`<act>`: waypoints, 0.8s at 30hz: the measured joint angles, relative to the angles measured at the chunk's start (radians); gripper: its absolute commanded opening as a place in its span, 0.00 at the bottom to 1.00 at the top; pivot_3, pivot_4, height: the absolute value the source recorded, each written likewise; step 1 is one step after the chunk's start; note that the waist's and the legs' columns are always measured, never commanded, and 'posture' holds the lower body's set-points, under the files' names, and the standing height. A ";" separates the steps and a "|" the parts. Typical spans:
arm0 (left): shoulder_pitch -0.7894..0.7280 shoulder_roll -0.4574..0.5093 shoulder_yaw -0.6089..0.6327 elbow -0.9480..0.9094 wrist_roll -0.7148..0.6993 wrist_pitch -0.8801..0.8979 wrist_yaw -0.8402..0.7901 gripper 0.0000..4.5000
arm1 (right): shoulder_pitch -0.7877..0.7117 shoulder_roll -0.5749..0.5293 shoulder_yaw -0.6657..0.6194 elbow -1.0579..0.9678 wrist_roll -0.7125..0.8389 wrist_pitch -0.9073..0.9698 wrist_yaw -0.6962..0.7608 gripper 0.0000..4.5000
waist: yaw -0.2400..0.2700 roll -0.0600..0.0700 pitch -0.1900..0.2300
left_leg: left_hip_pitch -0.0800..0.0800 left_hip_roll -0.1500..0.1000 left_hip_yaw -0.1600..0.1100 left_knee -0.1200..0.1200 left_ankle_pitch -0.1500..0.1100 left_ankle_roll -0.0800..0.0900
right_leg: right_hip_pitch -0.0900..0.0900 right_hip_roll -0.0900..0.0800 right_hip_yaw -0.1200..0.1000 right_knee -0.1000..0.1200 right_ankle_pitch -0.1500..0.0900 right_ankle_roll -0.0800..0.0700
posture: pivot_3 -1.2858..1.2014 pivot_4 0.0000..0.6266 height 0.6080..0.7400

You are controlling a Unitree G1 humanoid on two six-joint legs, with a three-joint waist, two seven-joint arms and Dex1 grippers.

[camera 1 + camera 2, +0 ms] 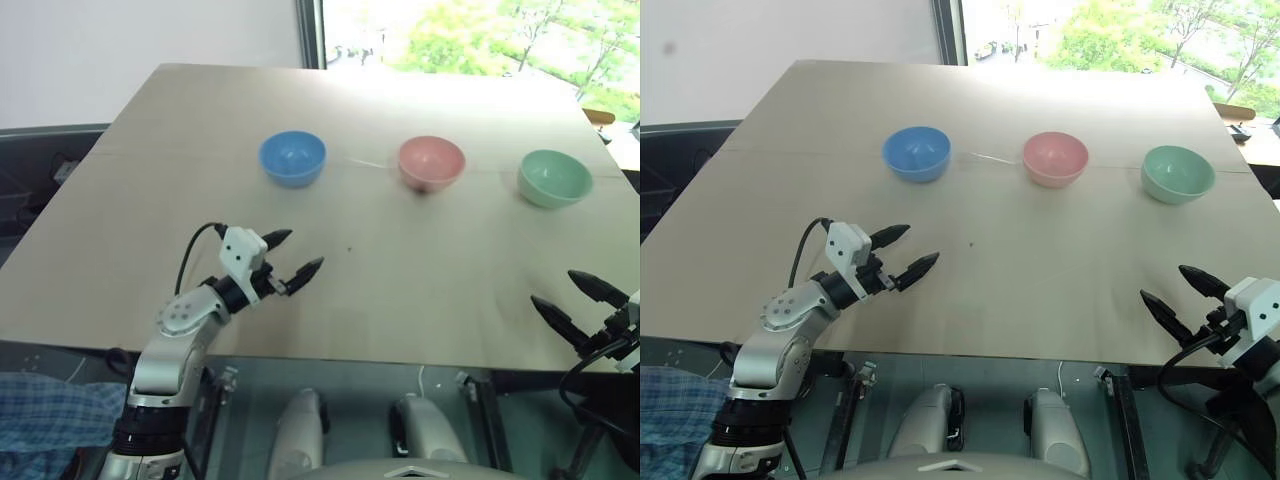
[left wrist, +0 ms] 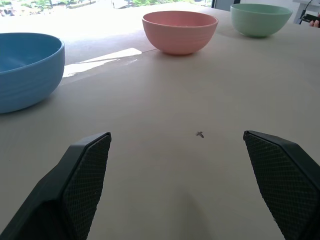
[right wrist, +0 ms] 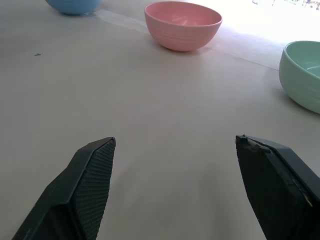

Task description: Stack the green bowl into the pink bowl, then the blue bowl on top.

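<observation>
Three bowls stand upright in a row across the far half of the table: the blue bowl [image 1: 293, 158] on the left, the pink bowl [image 1: 431, 163] in the middle, the green bowl [image 1: 554, 178] on the right. Each is apart from the others and holds nothing. My left gripper [image 1: 295, 256] hovers open over the near left of the table, short of the blue bowl, nothing between its fingers. At the near right edge my right gripper [image 1: 580, 300] is open too, well short of the green bowl [image 3: 305, 75].
The light wooden table [image 1: 400, 270] has wide bare room between the grippers and the bowls, with a tiny dark speck [image 1: 349, 249] near its middle. A window runs behind the far edge. A blue checked cloth [image 1: 45, 415] lies below the table on the left.
</observation>
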 measured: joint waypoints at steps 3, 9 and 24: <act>0.000 0.000 0.000 0.000 0.000 -0.005 -0.001 1.00 | -0.002 0.000 0.004 0.001 0.000 -0.002 0.000 0.90 | 0.000 0.000 0.000 | 0.000 0.000 0.000 0.000 0.000 0.000 | 0.000 0.000 0.000 0.000 0.000 0.000 | 0.52 0.24 1.00; -0.001 0.000 -0.001 0.000 -0.002 -0.012 -0.011 1.00 | -0.001 0.000 0.026 0.008 0.000 -0.022 0.000 0.90 | 0.000 0.000 0.000 | 0.000 0.000 0.000 0.000 0.000 0.000 | 0.000 0.000 0.000 0.000 0.000 0.000 | 0.52 0.24 1.00; -0.017 -0.001 -0.013 0.000 -0.002 -0.013 -0.014 1.00 | -0.005 -0.006 0.040 0.018 0.000 -0.039 -0.002 0.90 | 0.000 0.000 0.000 | 0.000 0.000 0.000 0.000 0.000 0.000 | 0.000 0.000 0.000 0.000 0.000 0.000 | 0.52 0.24 1.00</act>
